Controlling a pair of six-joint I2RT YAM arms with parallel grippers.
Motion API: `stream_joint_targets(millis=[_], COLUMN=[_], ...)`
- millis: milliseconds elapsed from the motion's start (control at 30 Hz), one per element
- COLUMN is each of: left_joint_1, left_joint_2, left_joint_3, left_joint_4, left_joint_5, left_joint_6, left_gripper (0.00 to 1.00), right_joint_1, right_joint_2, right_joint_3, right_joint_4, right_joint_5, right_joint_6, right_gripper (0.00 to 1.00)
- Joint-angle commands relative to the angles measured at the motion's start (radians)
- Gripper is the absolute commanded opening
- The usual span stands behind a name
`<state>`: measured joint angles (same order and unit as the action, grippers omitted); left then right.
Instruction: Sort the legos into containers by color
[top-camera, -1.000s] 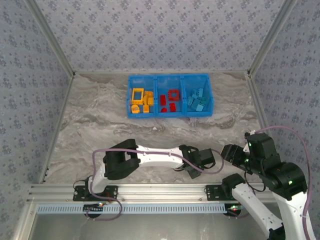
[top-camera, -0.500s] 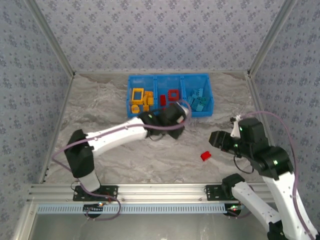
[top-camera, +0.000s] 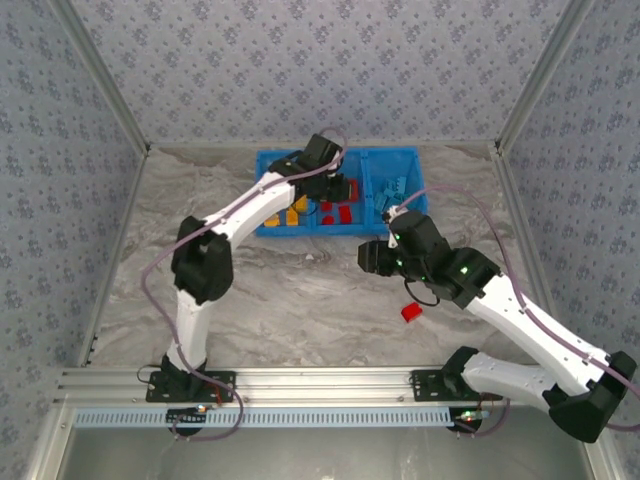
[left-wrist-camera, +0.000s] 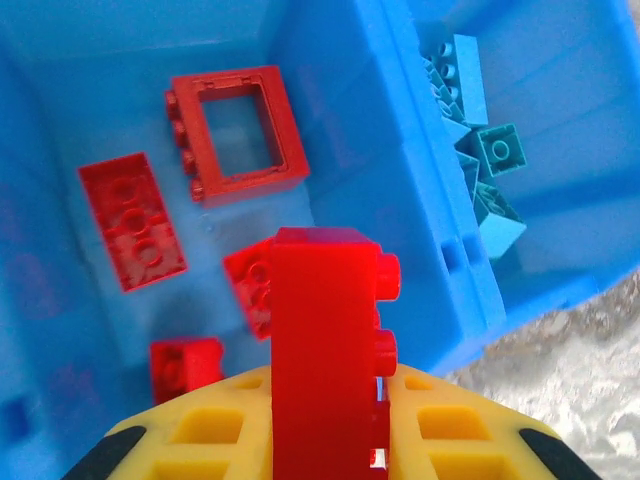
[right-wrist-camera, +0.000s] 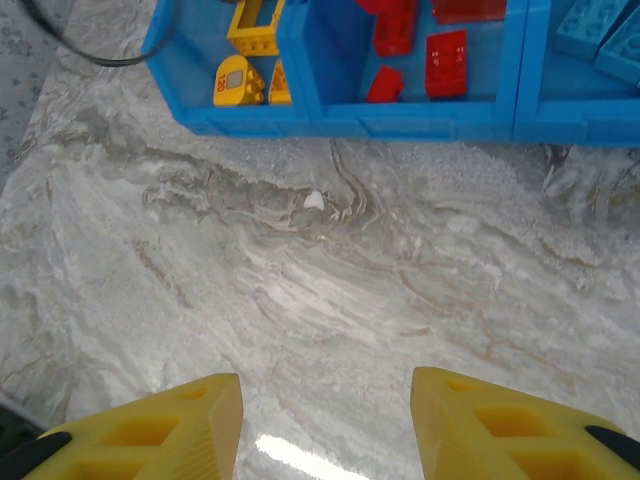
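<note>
My left gripper hangs over the middle compartment of the blue bin, shut on a red lego brick held upright between its yellow fingers. Below it lie a red frame and a few red bricks. Light blue legos fill the right compartment, and yellow ones the left. One red lego rests on the table in front of the bin. My right gripper hovers open above bare table, short of the bin's front wall.
The marble tabletop is bordered by patterned walls on three sides. A small white speck lies just in front of the bin. The right arm's wrist stands over the loose red lego.
The left arm swung from the table's near edge up to the bin, carrying the red brick. The right arm reached forward and left toward the table's middle, and a red lego came into view on the table.
</note>
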<state>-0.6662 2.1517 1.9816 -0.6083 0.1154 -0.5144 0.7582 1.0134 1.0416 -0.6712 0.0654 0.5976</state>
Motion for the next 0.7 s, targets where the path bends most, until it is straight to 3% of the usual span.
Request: stream_joint_targets(millis=[0,267,500,667], left_joint_1=[0.005,0.022,0.026,0.024], left_joint_2=[0.084,0.204,0.234,0.209], left_joint_3=[0.111,0.138,0.119,0.086], left_joint_4=[-0.048,0.053,0.092,0.100], left_joint_5=[0.080,0.205,0.232,0.231], left_joint_6=[-0.095,-0.202,-0.229,-0.229], left_gripper=[0.22,0.24,0.27,0.50], right_joint_1=[0.009,0.008,0.007,0.004], right_joint_2=[-0.022,-0.056,-0.065,-0.062], right_joint_3=[-0.013,-0.041,-0.057,-0.071], right_joint_4=[0.049,0.036,0.034,0.030], right_joint_5=[0.082,0.092,0.093,0.096], right_joint_6=[0.008,0.020,0.024,0.047], right_gripper=[0.50,0.51,0.51,0.51])
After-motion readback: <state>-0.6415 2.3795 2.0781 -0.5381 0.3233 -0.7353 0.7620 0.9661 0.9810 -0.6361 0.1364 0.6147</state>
